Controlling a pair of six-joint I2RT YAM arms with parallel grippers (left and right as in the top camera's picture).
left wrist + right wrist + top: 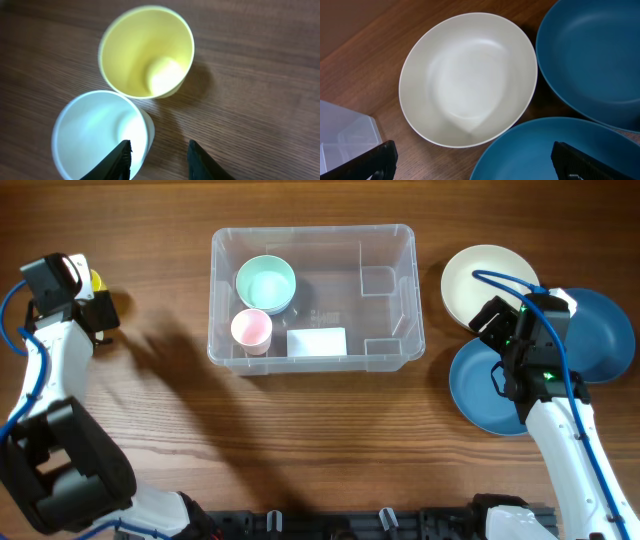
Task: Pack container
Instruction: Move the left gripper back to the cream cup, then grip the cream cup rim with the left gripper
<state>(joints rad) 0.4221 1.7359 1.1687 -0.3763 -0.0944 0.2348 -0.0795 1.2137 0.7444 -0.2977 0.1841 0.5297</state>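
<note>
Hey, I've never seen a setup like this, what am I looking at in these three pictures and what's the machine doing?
These are two robot arms at a wooden table, each ending in a two-finger gripper. The overhead picture looks straight down from above; the other two come from small cameras on each wrist.

In the middle sits a clear plastic container. Inside it are a mint bowl, a pink cup and a white label.

The left gripper is open, one finger above the rim of a white cup that stands beside a yellow cup. It holds nothing yet.

The right gripper is open above a cream bowl, next to two blue bowls. It holds nothing either.
</note>
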